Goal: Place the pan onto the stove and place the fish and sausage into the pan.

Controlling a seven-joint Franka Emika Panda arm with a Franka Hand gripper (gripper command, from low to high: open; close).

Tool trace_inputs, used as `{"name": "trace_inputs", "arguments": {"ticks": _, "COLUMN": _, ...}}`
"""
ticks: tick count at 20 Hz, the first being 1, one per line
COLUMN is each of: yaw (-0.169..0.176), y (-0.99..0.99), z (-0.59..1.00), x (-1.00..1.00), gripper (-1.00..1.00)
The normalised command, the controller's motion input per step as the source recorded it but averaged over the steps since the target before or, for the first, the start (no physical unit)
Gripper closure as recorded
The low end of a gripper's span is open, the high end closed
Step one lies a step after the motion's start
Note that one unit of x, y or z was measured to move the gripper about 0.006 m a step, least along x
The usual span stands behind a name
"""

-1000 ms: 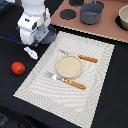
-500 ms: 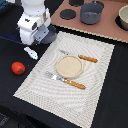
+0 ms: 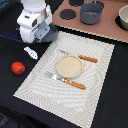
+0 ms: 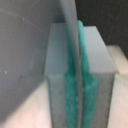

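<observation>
- Exterior view: the robot arm's white claw [image 3: 35, 31] hangs over the pan [image 3: 50, 34] at about ten o'clock in the picture, the arm's body hiding most of that small blue-grey vessel; only part of its bowl shows, off the placemat's [image 3: 95, 75] far corner.
- The stove [image 3: 107, 27], a pinkish-brown board with black burner discs, lies at one o'clock, just beside the pan and carrying a taller grey pot [image 3: 91, 13]. The pan is not yet on it.
- The fish [image 3: 30, 51], a small white lump, rests on the dark tabletop [image 3: 112, 107] at nine o'clock, near the claw; the sausage [image 3: 18, 68], bright red and round, sits a little below it, both apart from the pan.
- At the placemat's centre sit a beige plate [image 3: 68, 66] and wooden-handled cutlery, no part of the job.
- Wrist view: the claw's grey fingers [image 4: 59, 55] with green pads are clenched on the pan's thin rim, which runs as a curved band between them, the pan wall filling one side.
- Judged from this, the step in hand is carrying the pan to the stove. Done well, it calls for a level lift, a path clear of the grey pot, and a landing on a free burner disc.
</observation>
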Motion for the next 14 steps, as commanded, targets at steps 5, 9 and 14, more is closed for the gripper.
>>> {"name": "trace_inputs", "arguments": {"ticks": 5, "yaw": 0.0, "y": 0.69, "z": 0.81, "x": 0.31, "gripper": 1.0}}
{"name": "trace_inputs", "arguments": {"ticks": 9, "yaw": 0.0, "y": 0.8, "z": 0.67, "x": 0.47, "gripper": 1.0}}
{"name": "trace_inputs", "arguments": {"ticks": 14, "yaw": -0.012, "y": 0.73, "z": 0.31, "x": 0.57, "gripper": 1.0}}
